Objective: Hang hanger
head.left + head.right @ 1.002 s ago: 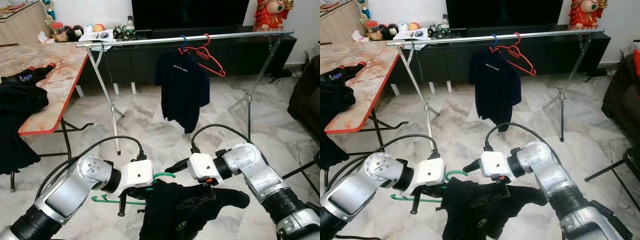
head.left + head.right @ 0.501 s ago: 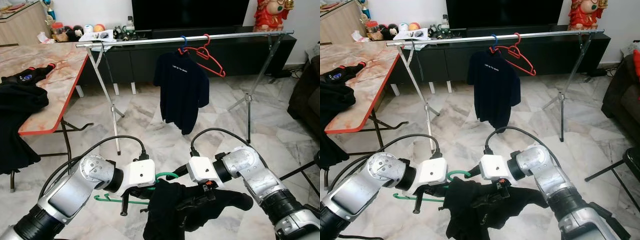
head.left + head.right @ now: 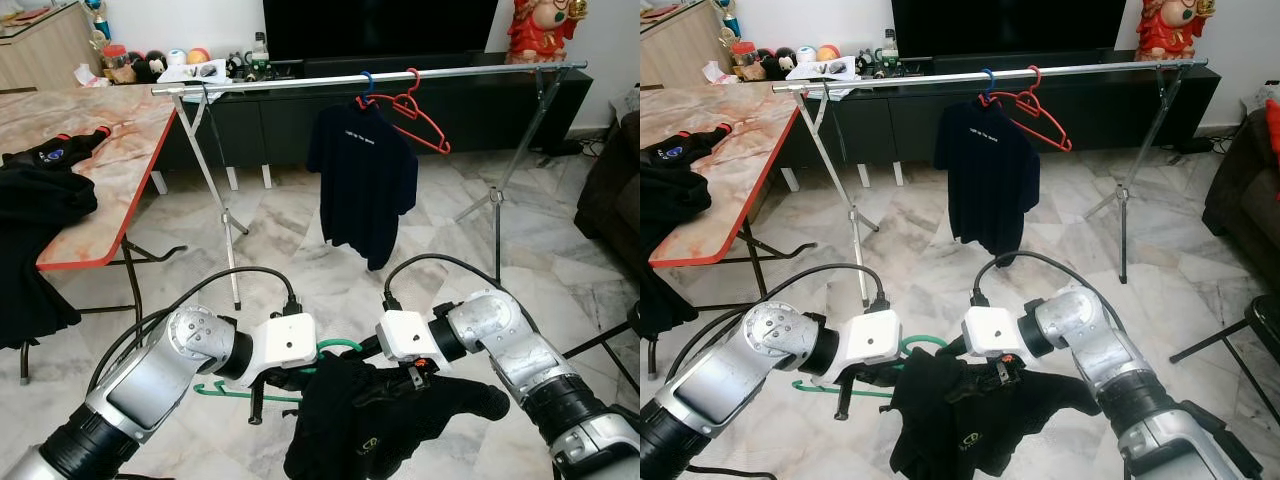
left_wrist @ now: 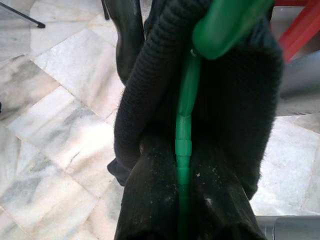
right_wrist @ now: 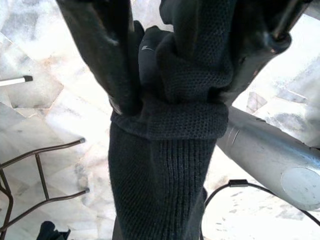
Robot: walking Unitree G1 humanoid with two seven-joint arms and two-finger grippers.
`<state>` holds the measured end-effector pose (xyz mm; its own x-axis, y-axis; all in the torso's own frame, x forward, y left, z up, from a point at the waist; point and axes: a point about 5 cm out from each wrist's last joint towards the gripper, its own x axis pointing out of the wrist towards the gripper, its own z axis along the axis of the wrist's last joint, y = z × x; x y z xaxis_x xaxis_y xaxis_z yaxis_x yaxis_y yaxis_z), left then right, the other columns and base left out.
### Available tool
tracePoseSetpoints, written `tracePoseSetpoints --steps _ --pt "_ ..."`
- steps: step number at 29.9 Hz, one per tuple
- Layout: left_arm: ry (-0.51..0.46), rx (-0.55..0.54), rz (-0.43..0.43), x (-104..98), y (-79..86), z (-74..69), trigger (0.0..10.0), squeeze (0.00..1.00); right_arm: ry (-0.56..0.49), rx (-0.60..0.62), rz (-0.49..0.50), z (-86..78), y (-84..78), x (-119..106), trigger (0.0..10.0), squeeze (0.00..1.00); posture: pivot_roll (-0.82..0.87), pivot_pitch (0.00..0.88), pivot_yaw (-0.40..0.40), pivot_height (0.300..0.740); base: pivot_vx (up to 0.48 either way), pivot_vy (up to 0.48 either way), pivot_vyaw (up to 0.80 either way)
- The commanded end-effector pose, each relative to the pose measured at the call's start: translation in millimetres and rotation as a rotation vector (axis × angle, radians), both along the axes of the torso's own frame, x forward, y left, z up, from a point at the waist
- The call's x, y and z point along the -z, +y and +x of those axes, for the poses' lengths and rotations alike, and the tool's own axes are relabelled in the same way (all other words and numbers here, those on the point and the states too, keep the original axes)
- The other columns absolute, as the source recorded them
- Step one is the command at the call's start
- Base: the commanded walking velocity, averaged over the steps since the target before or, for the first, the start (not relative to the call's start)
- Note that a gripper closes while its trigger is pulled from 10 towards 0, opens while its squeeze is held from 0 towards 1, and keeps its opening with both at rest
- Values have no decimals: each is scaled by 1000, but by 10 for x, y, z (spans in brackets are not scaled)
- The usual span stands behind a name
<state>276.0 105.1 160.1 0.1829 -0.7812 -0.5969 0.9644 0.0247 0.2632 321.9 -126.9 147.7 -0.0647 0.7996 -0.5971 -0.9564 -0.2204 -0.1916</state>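
Lower centre: your left tool [image 3: 296,378] pinches the green hanger [image 3: 340,347] inside the black shirt [image 3: 372,420]; right tool [image 3: 412,378] clamps shirt fabric, keeping it spread before the rail [image 3: 300,80].

**What bears the load**

We see a marble-topped table [image 3: 110,160] with a red edge on our left, black garments [image 3: 40,200] lying on it and draping over its side. A metal clothes rail [image 3: 370,76] carries a dark shirt [image 3: 365,180] and a red hanger [image 3: 420,115]. A marble floor [image 3: 290,250] lies beneath.
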Motion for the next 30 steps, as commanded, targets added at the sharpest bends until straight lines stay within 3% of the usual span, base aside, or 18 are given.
tracePoseSetpoints --steps 1,20,30 --pt "-47 9 -21 -103 -29 40 10000 0 -16 -9 -16 8 9 -1 0 0 59 78 53 740 0 0 0" --pt "-124 -56 -43 -149 -68 180 10000 0 -45 8 -41 43 5 22 0 0 56 79 55 740 0 0 0" --pt "-119 -58 -46 -137 -68 189 10000 0 -48 13 -43 44 -11 31 0 0 52 81 55 740 0 0 0"
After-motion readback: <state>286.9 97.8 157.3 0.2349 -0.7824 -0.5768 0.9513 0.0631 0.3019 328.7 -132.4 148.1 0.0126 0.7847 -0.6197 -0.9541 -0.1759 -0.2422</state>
